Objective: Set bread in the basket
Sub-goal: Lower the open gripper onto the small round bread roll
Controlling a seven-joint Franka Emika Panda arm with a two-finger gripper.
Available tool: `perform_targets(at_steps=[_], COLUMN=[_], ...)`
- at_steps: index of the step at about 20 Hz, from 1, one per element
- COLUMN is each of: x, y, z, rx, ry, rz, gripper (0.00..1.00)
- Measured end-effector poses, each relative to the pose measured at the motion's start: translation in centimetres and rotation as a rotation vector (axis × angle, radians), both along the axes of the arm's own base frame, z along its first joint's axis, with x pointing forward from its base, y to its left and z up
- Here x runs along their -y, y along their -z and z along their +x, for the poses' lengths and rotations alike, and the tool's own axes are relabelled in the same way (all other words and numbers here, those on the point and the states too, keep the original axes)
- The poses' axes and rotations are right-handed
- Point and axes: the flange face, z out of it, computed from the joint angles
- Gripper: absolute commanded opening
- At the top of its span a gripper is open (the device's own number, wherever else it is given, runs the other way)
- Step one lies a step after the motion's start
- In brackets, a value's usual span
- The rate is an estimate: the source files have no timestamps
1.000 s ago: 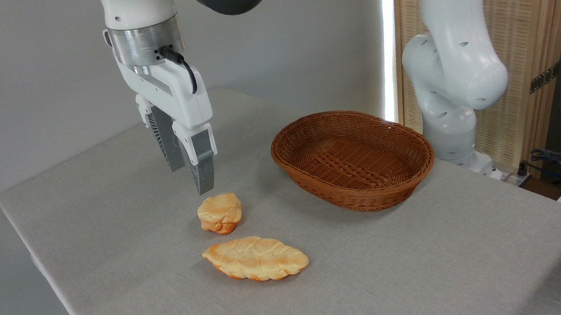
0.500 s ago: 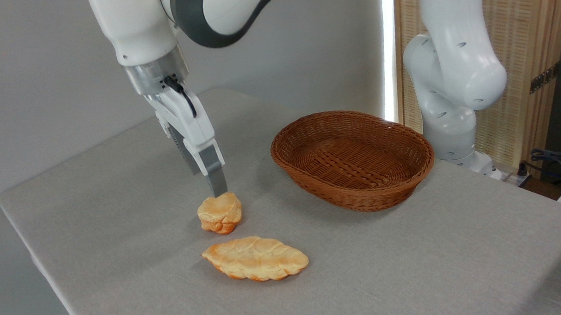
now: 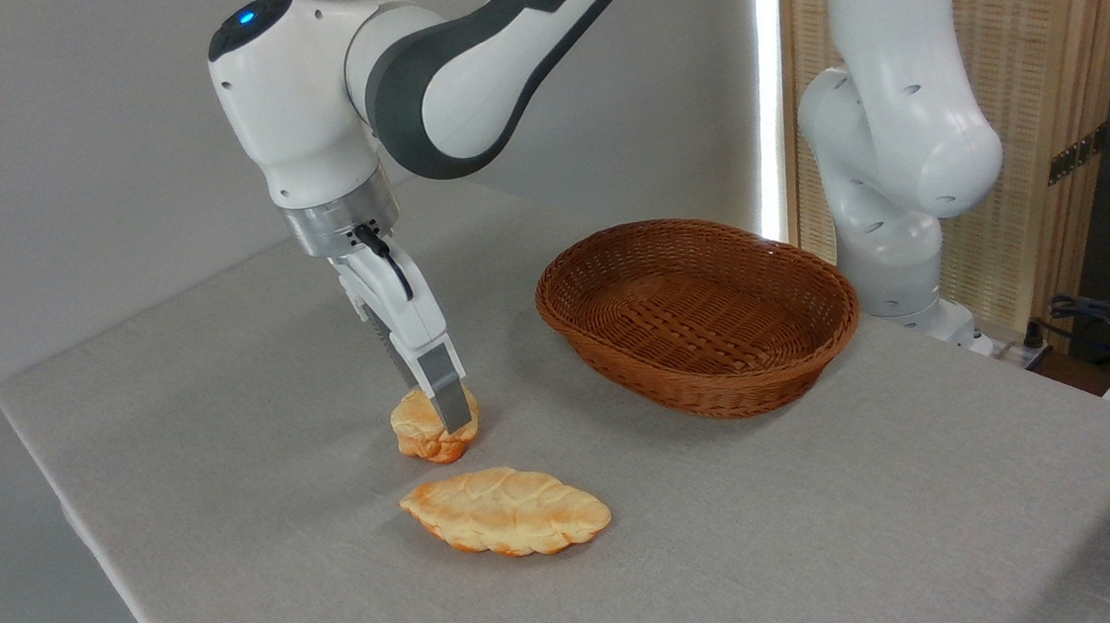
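Though grip unclear, grey pincer [image 3: 446, 414] at lumpy golden bread [image 3: 428, 432], woven basket [image 3: 698, 315] apart.

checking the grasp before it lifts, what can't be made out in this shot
Fixed camera, single view:
- Far finger of the gripper: hidden behind the near finger.
- Whether it grips the small golden-orange bun: cannot tell.
- Near inner wall of the oval brown wicker basket: hidden by its rim.

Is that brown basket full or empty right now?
Empty. The basket shows only its bare woven bottom; the bread sits on the table under the tool.
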Motion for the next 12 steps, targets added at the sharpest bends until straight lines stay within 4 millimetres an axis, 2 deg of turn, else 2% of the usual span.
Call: perform_targets(at_steps=[10,11,12], x=[0.6,0.6,0.7], y=[1.8,2.0,2.1], z=[0.2,0.3,0.4], rx=[-0.020,-0.015,-0.010], ry=[0.008,0.008,0.007], rz=[0.010,0.010,0.009], gripper=[1.00,0.90,0.74])
